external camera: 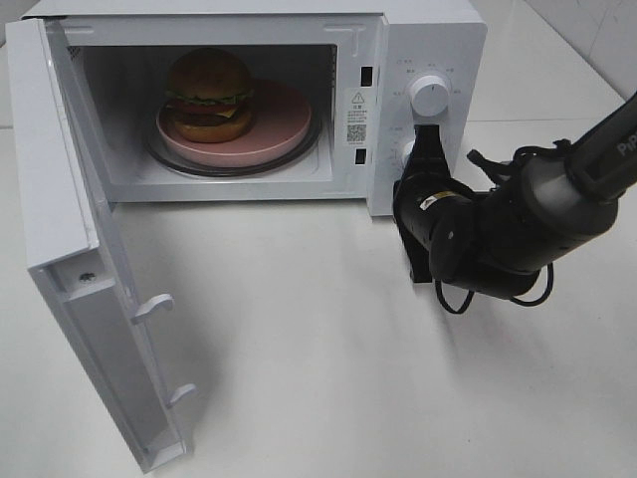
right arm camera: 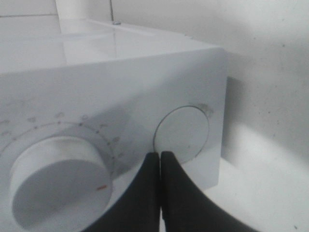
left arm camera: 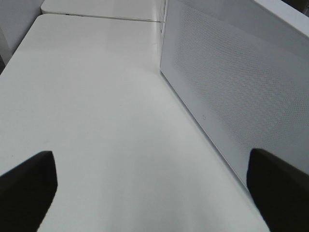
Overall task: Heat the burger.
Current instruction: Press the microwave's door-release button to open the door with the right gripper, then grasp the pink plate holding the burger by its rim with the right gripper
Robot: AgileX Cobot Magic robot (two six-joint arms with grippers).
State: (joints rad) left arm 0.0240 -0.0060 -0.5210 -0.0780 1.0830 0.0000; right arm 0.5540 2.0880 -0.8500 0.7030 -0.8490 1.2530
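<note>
Inside the open microwave [external camera: 438, 50] the burger [external camera: 209, 95] sits on a pink plate [external camera: 284, 127], my right jaws clenched empty at a flat round panel button [right arm camera: 182, 131], my left jaws spread wide, only their tips showing beside the door [left arm camera: 231, 87].

A plain white table [external camera: 328, 378] is seen filling nearly the whole scene, evenly lit, with only soft shadows cast. A second white tabletop [left arm camera: 96, 7] is butted against it. A pale tiled surface [external camera: 597, 40] is glimpsed far right; wall or floor can't be told.
</note>
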